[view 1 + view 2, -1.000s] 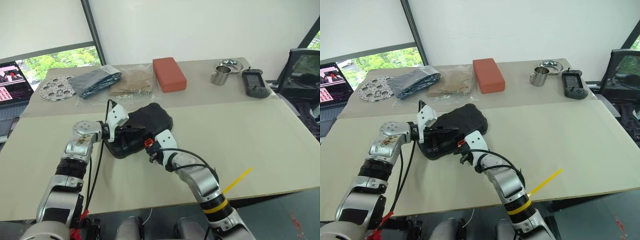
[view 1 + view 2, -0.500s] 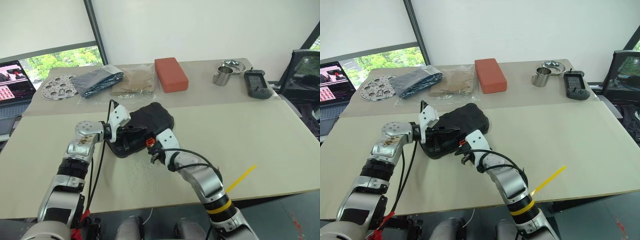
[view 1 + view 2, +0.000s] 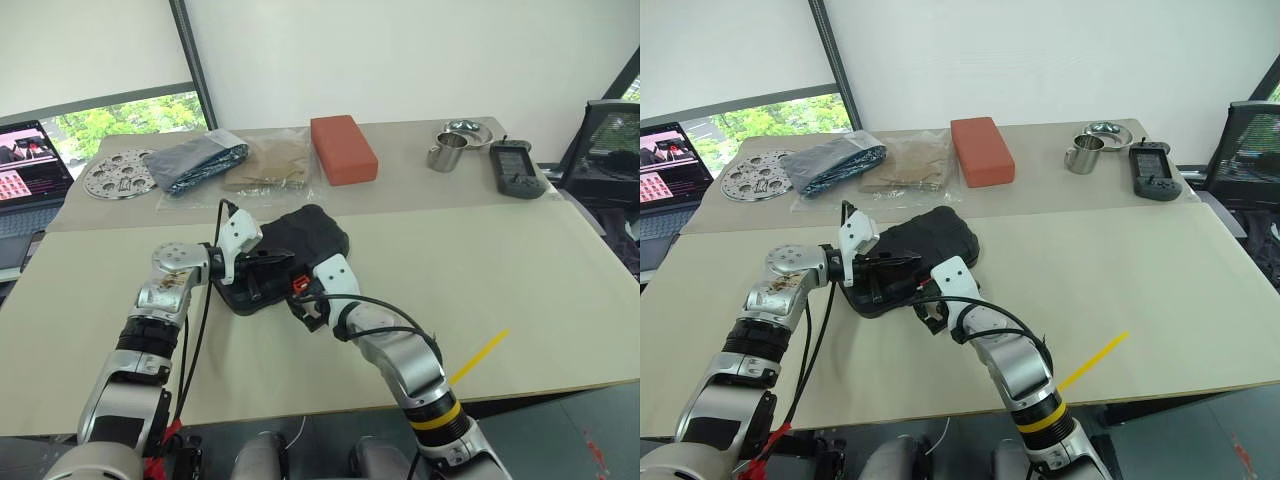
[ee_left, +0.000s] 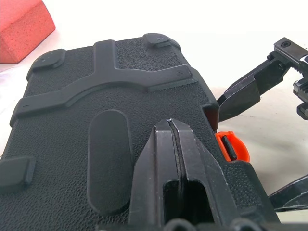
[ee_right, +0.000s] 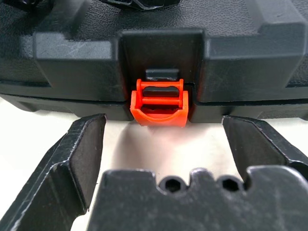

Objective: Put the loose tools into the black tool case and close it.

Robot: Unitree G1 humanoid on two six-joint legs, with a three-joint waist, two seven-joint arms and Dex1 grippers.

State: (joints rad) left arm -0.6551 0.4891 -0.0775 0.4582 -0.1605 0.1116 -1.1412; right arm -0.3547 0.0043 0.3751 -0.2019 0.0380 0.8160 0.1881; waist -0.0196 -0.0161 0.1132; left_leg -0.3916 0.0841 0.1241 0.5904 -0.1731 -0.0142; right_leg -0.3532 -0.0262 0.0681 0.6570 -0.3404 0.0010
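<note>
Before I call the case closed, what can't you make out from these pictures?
- Tools inside the black tool case: hidden by its shut lid.
- Whether the orange latch has caught: right wrist view shows only its face.
- Case's front edge, head views: covered by the open right gripper and shut left gripper.

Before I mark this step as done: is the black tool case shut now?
Shut. The black tool case halves meet along one seam, with the orange latch across it; whether it has clicked, cannot tell.
</note>
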